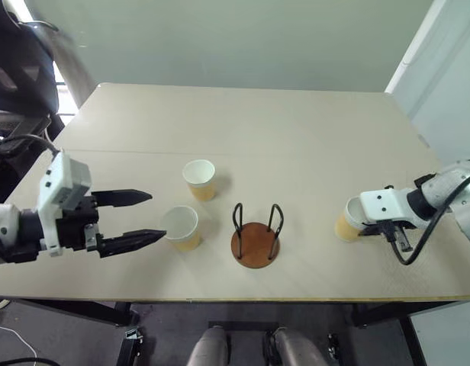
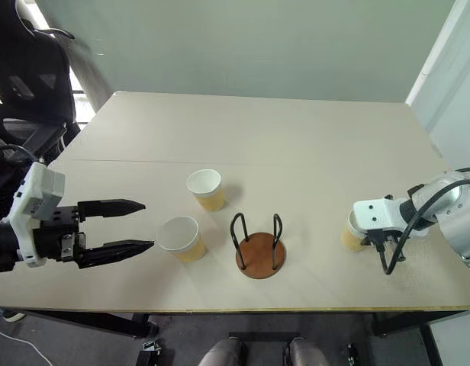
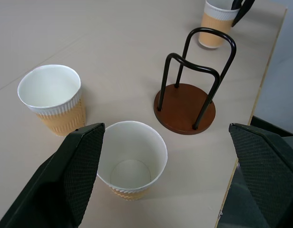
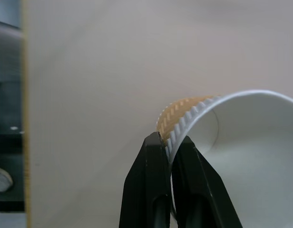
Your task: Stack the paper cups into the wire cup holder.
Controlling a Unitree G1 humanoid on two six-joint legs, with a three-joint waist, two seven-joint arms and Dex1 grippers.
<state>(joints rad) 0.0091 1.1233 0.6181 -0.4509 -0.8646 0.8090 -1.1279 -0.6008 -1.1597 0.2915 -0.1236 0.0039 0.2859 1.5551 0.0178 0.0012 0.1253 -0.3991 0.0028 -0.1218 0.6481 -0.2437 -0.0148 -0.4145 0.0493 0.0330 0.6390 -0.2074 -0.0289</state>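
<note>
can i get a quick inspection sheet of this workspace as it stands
surface: pale table, seam across it.
job's things: wire cup holder holds no cup, near the front edge; three paper cups upright: one behind, one to the holder's left, one to its right.
clutter: nothing seen.
grippers: left gripper open, fingers in the air left of the near-left cup, not touching; right gripper shut on the right cup's rim, one finger inside, one outside.
cables: black cable looping off the right arm.
surroundings: black chair behind the table's left corner; plain wall behind.
</note>
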